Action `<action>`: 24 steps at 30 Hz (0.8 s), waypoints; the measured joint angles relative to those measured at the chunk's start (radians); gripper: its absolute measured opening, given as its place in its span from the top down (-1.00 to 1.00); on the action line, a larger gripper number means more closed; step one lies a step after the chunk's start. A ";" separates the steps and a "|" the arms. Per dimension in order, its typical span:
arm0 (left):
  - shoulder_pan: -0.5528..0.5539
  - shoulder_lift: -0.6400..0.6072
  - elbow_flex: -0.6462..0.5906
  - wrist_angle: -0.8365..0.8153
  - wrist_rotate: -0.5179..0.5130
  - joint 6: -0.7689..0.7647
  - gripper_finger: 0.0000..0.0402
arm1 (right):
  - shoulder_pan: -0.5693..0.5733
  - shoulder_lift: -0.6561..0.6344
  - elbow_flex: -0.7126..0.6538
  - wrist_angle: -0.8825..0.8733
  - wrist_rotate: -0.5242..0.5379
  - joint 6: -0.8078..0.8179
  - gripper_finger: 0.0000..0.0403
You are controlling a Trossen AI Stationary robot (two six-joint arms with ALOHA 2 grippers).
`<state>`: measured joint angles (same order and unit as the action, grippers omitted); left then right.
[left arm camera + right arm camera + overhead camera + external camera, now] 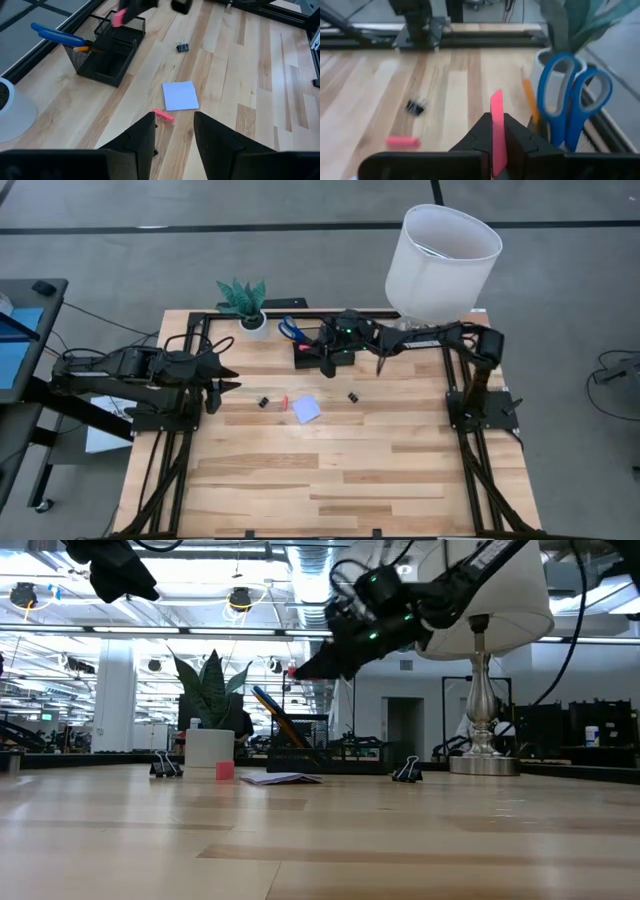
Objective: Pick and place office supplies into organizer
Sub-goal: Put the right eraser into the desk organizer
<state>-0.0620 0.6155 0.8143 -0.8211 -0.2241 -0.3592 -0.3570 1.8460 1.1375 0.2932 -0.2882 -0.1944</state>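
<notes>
**Flat red piece over the organizer, small items not yet collected**

The organizer (322, 352), at upper centre of the high view, already holds the scissors (572, 97) and a pencil (530, 100). The right gripper (496, 142) hangs just above it, its fingers closed on a flat red piece (496, 127), which stands upright between them. Two binder clips (263, 401), the note pad (306, 410) and a small red bit (284, 402) lie on the table (330, 480) at centre. The left gripper (172, 131), at left, is half open and empty.

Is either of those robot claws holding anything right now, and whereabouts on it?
Yes. The right gripper pinches a flat red piece by its lower end, above the organizer. The left gripper is open and empty.
</notes>
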 joint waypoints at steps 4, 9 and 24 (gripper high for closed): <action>0.000 0.000 0.000 0.000 0.000 0.000 0.37 | 0.001 0.066 0.045 -0.018 -0.011 0.006 0.85; 0.000 0.000 0.000 0.000 0.000 0.000 0.37 | 0.001 0.148 0.088 -0.072 -0.051 0.010 0.93; 0.000 0.000 0.000 0.000 0.000 0.000 0.37 | -0.012 0.202 0.115 -0.076 -0.048 0.004 0.94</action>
<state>-0.0623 0.6155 0.8139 -0.8211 -0.2241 -0.3592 -0.3687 2.0476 1.2520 0.2169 -0.3363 -0.1901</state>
